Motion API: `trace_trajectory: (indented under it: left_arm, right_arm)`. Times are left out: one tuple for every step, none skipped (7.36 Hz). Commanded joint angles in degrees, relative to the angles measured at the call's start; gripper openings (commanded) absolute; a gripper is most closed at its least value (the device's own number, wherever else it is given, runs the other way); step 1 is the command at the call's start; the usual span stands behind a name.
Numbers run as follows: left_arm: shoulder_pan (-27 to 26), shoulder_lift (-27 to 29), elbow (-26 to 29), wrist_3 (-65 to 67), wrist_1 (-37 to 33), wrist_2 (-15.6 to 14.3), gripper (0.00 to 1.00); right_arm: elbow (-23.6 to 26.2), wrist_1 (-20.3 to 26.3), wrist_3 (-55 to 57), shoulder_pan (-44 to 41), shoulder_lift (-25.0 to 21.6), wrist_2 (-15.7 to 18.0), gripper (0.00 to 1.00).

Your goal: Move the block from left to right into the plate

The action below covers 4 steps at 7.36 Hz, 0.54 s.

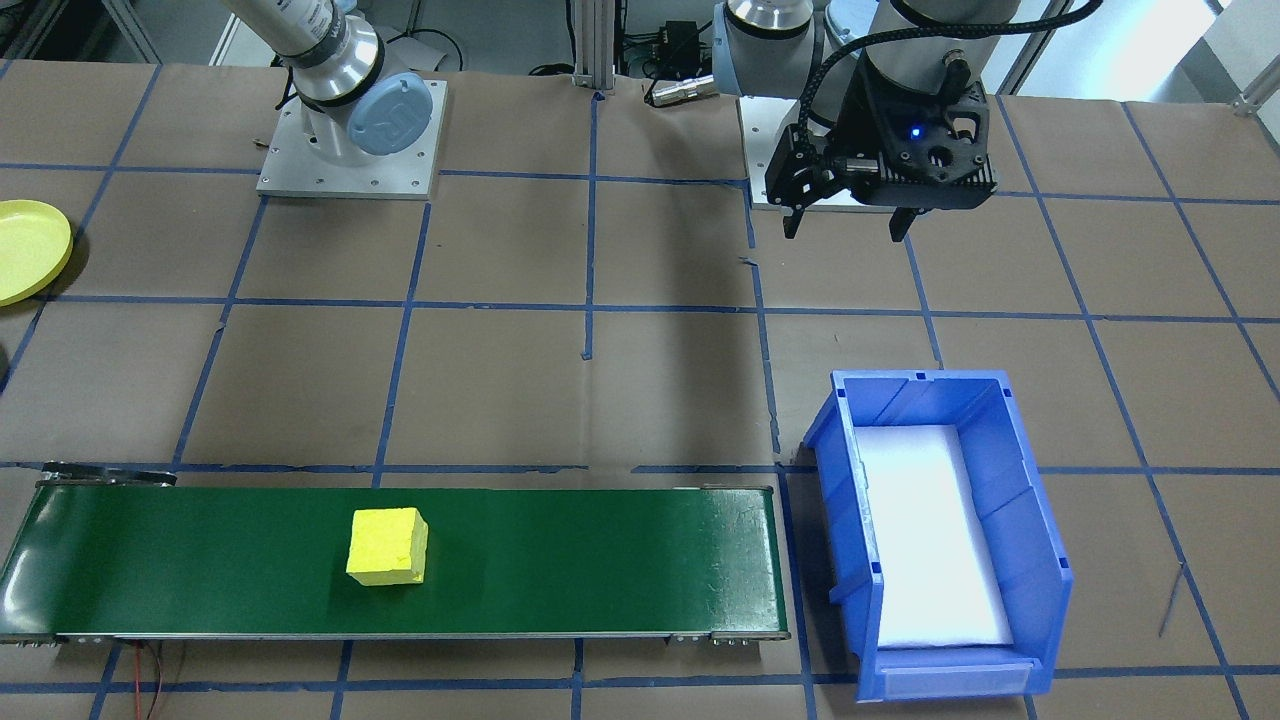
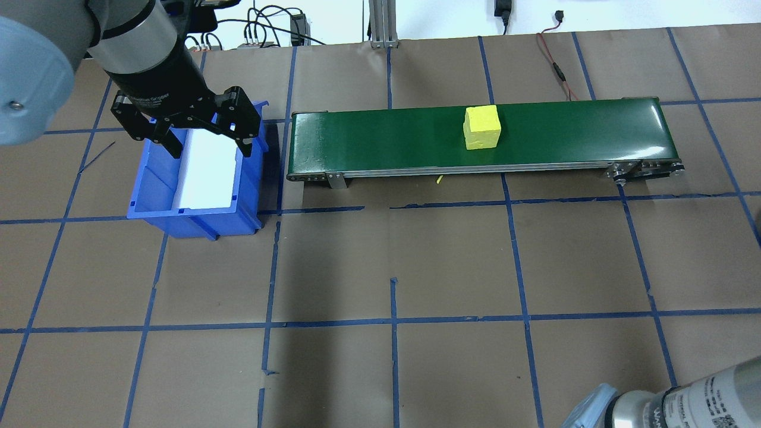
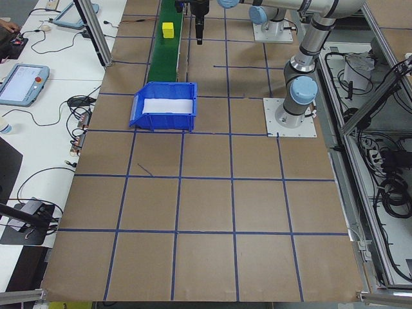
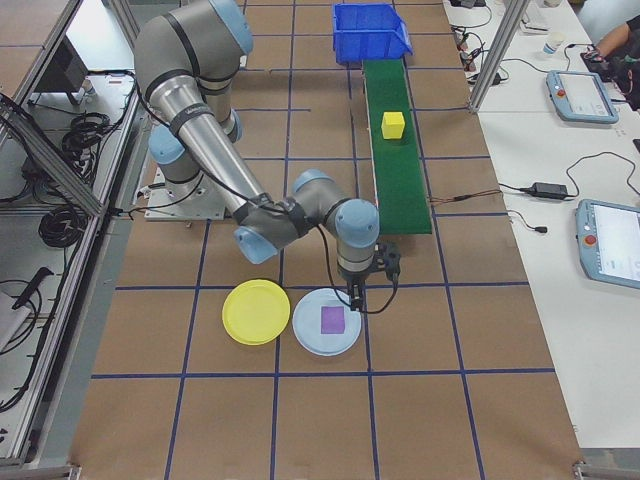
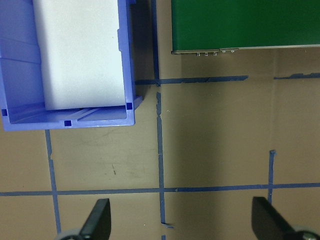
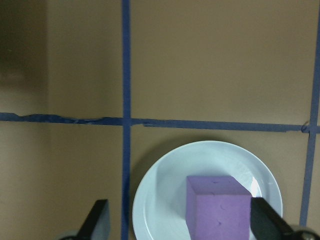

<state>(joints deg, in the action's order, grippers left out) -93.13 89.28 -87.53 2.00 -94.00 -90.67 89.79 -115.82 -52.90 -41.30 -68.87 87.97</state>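
The yellow block (image 1: 387, 546) rests on the green conveyor belt (image 1: 600, 560), about mid-length; it also shows as the block (image 2: 481, 127) in the overhead view. Off the belt's right end lies the yellow plate (image 4: 255, 312) with nothing on it, and its edge, the plate (image 1: 25, 248), shows at the far left of the front view. My left gripper (image 2: 211, 148) hangs open and holds nothing, high over bare table beside the blue bin; its fingers (image 5: 97, 222) are spread wide. My right gripper (image 4: 360, 298) hovers open over a pale-blue plate, beside the yellow one.
A purple block (image 6: 217, 207) sits on the pale-blue plate (image 6: 165, 190), below and between my right fingers (image 6: 97, 222). The blue bin (image 1: 1040, 560) with a white liner stands off the belt's left end. Blue tape lines grid the brown table.
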Motion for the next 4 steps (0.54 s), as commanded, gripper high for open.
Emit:
trace_trajectory:
  left_arm:
    - [0.05,0.01,0.33,-0.06,0.57,-0.2,1.0]
    - [0.05,-0.07,0.16,0.11,0.75,-0.12,1.0]
    - [-0.12,-0.42,0.34,0.2,1.7,-0.29,1.0]
    - [-0.21,-1.38,-0.44,0.29,1.28,-0.38,1.0]
  right_arm:
    - [-0.23,1.12,3.93,-10.24,-3.54,-0.16,1.0]
    - [-0.49,0.86,6.2,-16.38,-5.73,-1.03,1.0]
    - [-0.5,0.95,10.84,-20.79,-6.53,-1.13,1.0]
    - [-1.02,1.04,14.45,-24.93,-6.63,-1.04,1.0]
